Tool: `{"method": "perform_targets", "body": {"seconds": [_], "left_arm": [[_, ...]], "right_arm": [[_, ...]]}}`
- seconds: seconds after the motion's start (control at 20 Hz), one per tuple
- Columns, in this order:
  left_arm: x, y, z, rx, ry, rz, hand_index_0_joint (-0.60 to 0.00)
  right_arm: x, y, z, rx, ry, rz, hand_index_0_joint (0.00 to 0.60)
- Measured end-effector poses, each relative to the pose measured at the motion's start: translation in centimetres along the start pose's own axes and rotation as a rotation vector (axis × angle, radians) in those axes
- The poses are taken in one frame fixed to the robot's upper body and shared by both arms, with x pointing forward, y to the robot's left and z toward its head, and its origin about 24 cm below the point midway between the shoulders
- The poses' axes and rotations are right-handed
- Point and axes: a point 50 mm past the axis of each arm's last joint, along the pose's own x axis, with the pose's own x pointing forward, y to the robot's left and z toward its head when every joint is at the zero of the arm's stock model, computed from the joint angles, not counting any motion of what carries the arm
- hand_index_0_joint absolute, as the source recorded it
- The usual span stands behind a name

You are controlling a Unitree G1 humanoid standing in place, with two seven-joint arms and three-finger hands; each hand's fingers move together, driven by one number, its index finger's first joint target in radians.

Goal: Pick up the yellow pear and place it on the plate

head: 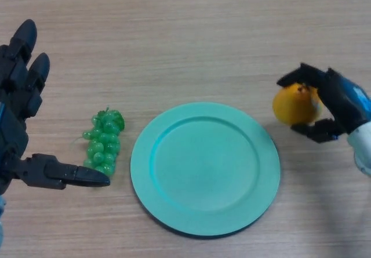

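Note:
The yellow pear [294, 105] is held in my right hand [329, 106] at the right of the table, just right of the plate's rim. The fingers and thumb curl round it from the right side. The teal plate [168, 130] lies flat at the table's middle, with nothing on it. My left hand [23, 90] is at the left edge, fingers straight and thumb stretched out, holding nothing.
A bunch of green grapes [103, 141] lies just left of the plate, close to my left thumb tip. The table is light wood.

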Motion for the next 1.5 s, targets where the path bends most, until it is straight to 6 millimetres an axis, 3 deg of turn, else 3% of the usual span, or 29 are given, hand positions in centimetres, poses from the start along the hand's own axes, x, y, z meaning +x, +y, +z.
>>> {"method": "perform_targets", "body": {"seconds": [0.1, 0.25, 0.3, 0.45, 0.6, 0.9, 0.95, 1.1, 1.15, 1.35, 1.5], "left_arm": [[-0.1, 0.2, 0.0, 0.003, 0.0, 0.008, 0.0], [-0.2, 0.2, 0.0, 0.005, 0.003, 0.002, 0.0], [-0.4, 0.4, 0.1, 0.01, 0.0, -0.001, 0.0], [-0.4, 0.5, 0.2, 0.008, -0.005, 0.0, 0.0], [-0.4, 0.6, 0.3, -0.023, -0.014, 0.001, 0.0], [-0.6, 0.8, 0.3, -0.018, -0.038, 0.01, 0.0], [-0.6, 0.8, 0.2, -0.018, -0.037, 0.01, 0.0], [-0.8, 0.9, 0.1, -0.017, -0.028, 0.013, 0.0], [-0.8, 0.9, 0.1, -0.016, -0.027, 0.016, 0.0], [-0.9, 1.1, 0.2, -0.012, -0.029, 0.026, 0.0], [-0.9, 1.1, 0.2, -0.018, -0.033, 0.029, 0.0]], "right_arm": [[0.0, 0.9, 1.5, 0.174, 0.013, -0.012, 0.6], [-0.8, 3.3, 3.1, 0.263, 0.051, 0.095, 0.6], [-1.1, 4.3, 3.9, 0.406, 0.092, 0.119, 0.6], [-1.8, 6.6, 4.4, 0.272, 0.075, 0.215, 0.6], [-2.8, 8.5, 5.1, 0.419, 0.096, 0.266, 0.6], [-3.2, 9.4, 5.3, 0.438, 0.143, 0.302, 0.6], [-3.2, 9.5, 5.4, 0.434, 0.142, 0.309, 0.5], [-3.3, 9.8, 5.7, 0.429, 0.135, 0.322, 0.1], [-3.2, 9.7, 5.7, 0.429, 0.131, 0.321, 0.018], [-2.7, 8.2, 7.8, 0.506, 0.07, 0.283, 0.0], [-2.8, 5.8, 10.5, 0.594, -0.031, 0.253, 0.0]]}}
